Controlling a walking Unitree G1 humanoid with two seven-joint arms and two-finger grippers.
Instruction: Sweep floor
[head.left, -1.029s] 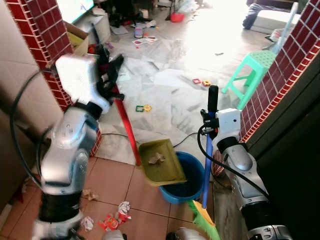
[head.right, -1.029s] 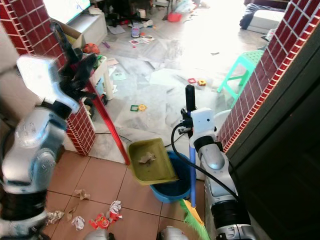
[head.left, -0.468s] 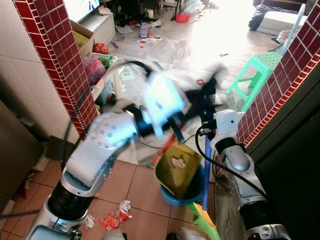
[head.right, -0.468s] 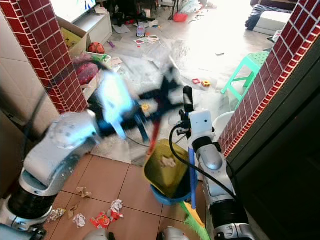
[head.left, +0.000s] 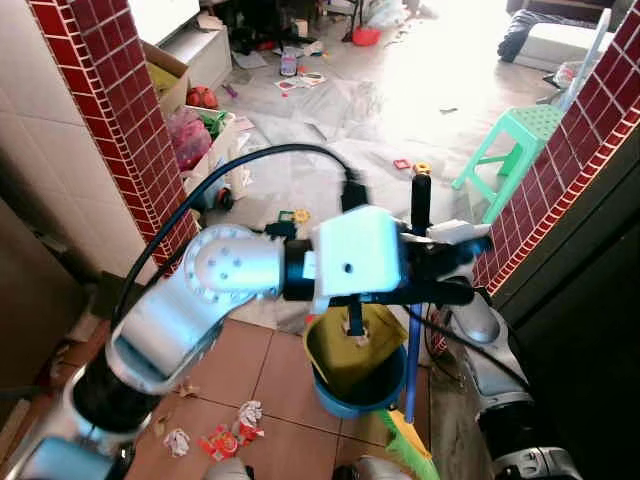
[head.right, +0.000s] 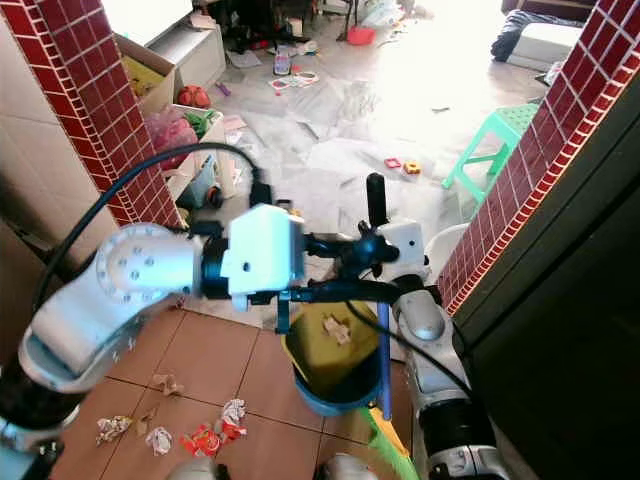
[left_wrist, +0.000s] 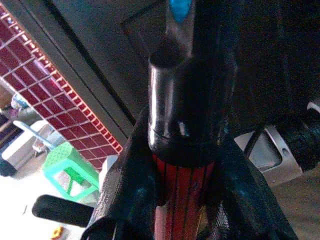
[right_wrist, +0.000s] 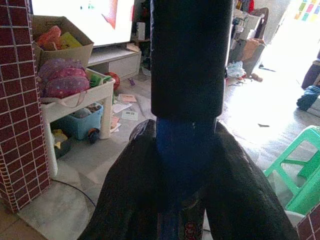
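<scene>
— What has been changed since a second ago?

— Swung across from the far left to the middle of the scene, the left arm is now laid crosswise in front of the right one, and the olive-green plastic dustpan (head.left: 352, 345) has been tipped over the round blue plastic basin (head.left: 365, 390), where earlier it was held level beside it. The basin, the litter and the broom have not been shifted.

— How are the tools set?

— The left tool (left_wrist: 180, 200) is closed on the red long handle of the dustpan (left_wrist: 181, 200), as is seen in its wrist view. The right tool (right_wrist: 185, 170) is closed on the blue broom handle with the black grip (right_wrist: 186, 100), which is held upright just right of the basin, its green and yellow bristles (head.left: 412, 440) resting on the floor near the robot.

— Which step is in hand?

— Emptying, it may be judged: a scrap of crumpled paper (head.right: 337, 330) is seen lying in the tilted pan above the basin. Whether anything has dropped in cannot be told.

— And what is called for next?

— Sweeping is far from finished. Crumpled paper and a red wrapper (head.left: 222, 436) are left on the brown tiled floor (head.left: 270, 420) at the near left. The pan would need to be brought back down beside that litter, and the broom drawn towards it.
</scene>
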